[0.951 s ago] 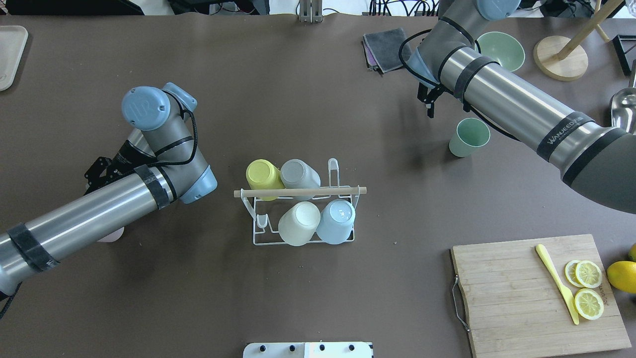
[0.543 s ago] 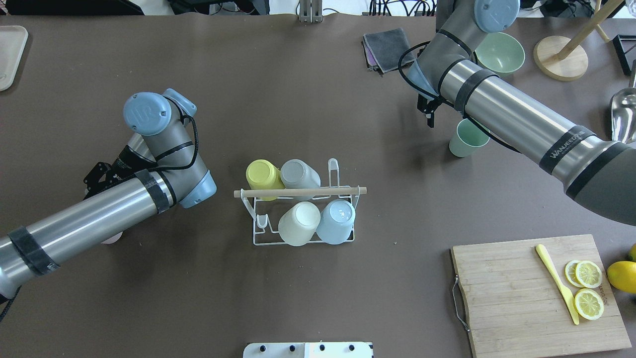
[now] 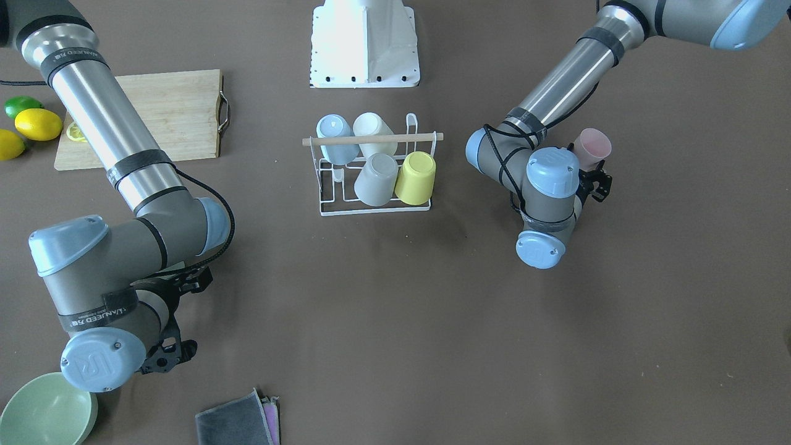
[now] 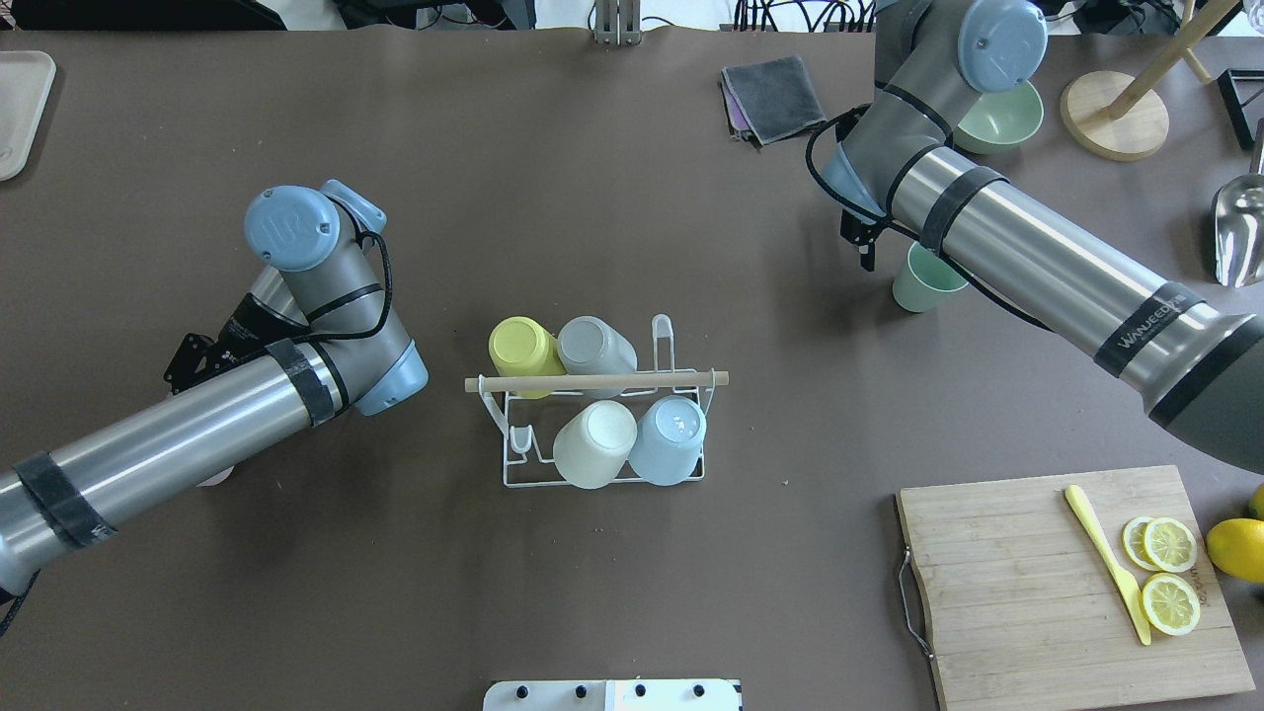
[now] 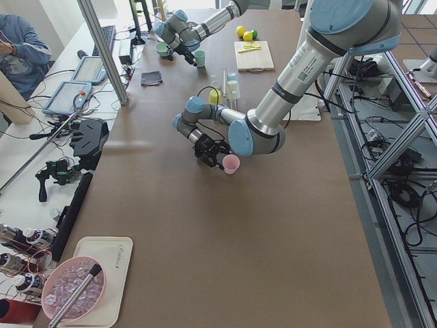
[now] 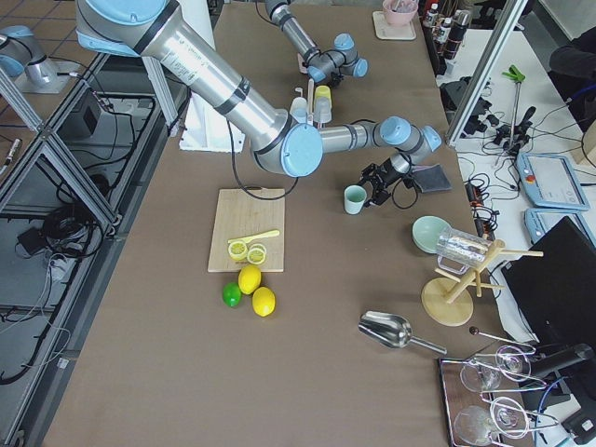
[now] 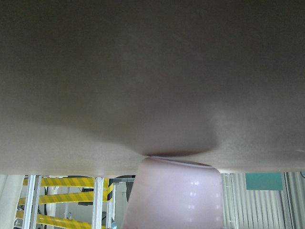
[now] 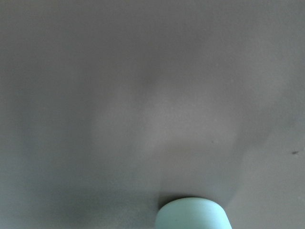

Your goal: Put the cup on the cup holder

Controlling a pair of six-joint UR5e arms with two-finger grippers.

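The white wire cup holder [image 4: 515,462] with a wooden dowel [image 4: 596,381] stands mid-table [image 3: 373,209]. It holds yellow [image 4: 524,352], grey [image 4: 593,349], cream [image 4: 593,444] and light blue [image 4: 670,440] cups. A pink cup [image 3: 592,147] stands upright on the table beside my left gripper [image 3: 596,185]. It fills the bottom of the left wrist view [image 7: 174,195], and the jaws look open. A green cup [image 4: 923,278] stands by my right gripper [image 4: 864,242], which looks open. Its base shows in the right wrist view [image 8: 193,213].
A wooden cutting board [image 4: 1027,583] with lemon slices [image 4: 1169,573] and a yellow knife [image 4: 1104,561] lies at front right. A green bowl [image 4: 1005,114], a grey cloth [image 4: 772,97], a wooden stand [image 4: 1116,114] and a metal scoop [image 4: 1239,227] are at the back right.
My right arm has moved slightly nearer, keeping its gripper by the green cup. My left arm has shifted slightly and now covers more of the pink cup.
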